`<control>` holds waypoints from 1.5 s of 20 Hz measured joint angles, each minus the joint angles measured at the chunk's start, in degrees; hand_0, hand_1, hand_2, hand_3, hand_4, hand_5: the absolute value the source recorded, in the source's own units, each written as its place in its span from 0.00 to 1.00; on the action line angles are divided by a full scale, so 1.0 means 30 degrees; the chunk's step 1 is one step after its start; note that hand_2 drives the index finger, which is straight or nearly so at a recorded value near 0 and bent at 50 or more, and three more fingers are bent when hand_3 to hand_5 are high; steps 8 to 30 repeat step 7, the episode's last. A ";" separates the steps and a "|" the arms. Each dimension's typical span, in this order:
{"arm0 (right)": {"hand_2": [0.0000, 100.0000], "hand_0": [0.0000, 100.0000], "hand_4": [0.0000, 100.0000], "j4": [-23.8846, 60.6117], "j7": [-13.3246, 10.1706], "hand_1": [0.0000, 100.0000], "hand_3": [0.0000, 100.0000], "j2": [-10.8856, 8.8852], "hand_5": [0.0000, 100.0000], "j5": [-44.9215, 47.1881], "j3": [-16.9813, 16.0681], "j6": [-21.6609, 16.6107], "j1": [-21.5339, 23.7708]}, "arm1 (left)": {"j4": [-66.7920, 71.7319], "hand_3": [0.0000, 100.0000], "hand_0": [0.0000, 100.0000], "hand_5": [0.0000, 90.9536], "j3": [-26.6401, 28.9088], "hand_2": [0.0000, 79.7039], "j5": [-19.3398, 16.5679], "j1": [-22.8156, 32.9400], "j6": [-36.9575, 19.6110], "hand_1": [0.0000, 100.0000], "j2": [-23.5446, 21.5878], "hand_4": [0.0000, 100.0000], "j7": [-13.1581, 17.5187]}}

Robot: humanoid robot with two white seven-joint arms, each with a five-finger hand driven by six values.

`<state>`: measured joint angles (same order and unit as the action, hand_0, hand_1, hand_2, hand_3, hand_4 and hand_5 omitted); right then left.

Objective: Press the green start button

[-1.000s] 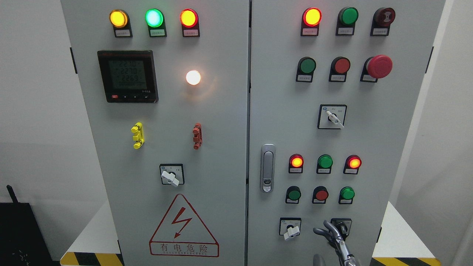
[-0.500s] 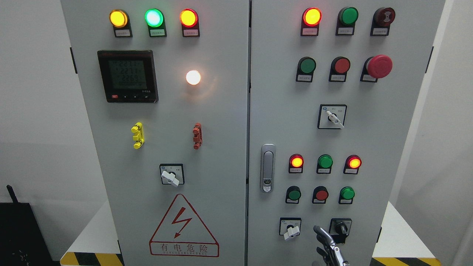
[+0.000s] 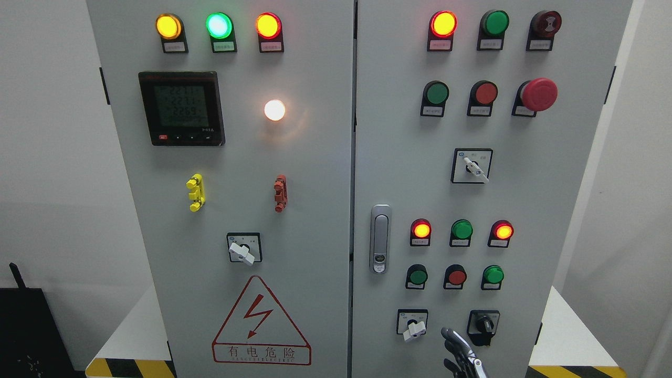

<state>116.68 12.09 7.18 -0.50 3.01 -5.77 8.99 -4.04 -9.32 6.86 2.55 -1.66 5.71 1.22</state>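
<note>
Green start button, a round glossy cap in a black collar, probably the one at the lower row's 9 o'clock end on the smooth grey steel cabinet door, looks unpressed. At 6 o'clock, the right hand shows slim metallic fingers loosely extended, holding nothing, well below it.

We see only the fingertips of our right hand; the bottom edge cuts off the rest. The button labels and meter digits are too small to read.
</note>
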 measured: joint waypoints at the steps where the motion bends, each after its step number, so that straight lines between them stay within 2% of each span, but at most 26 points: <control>1: 0.00 0.52 0.00 0.0013 -0.0001 0.19 0.00 -0.0007 0.00 0.0028 -0.0007 -0.0008 0.0000 | 0.0001 0.00 0.12 0.00 0.0000 0.00 0.0000 0.0000 0.0000 0.56 0.0000 0.00 0.0001; 7: 0.00 0.49 0.00 0.0028 0.0002 0.19 0.00 -0.0034 0.00 0.0122 -0.0057 -0.0010 -0.0055 | 0.0000 0.00 0.12 0.00 0.0000 0.00 0.0000 0.0000 0.0001 0.56 0.0000 0.00 0.0000; 30: 0.00 0.49 0.00 0.0028 0.0002 0.19 0.00 -0.0034 0.00 0.0122 -0.0057 -0.0010 -0.0055 | 0.0000 0.00 0.12 0.00 0.0000 0.00 0.0000 0.0000 0.0001 0.56 0.0000 0.00 0.0000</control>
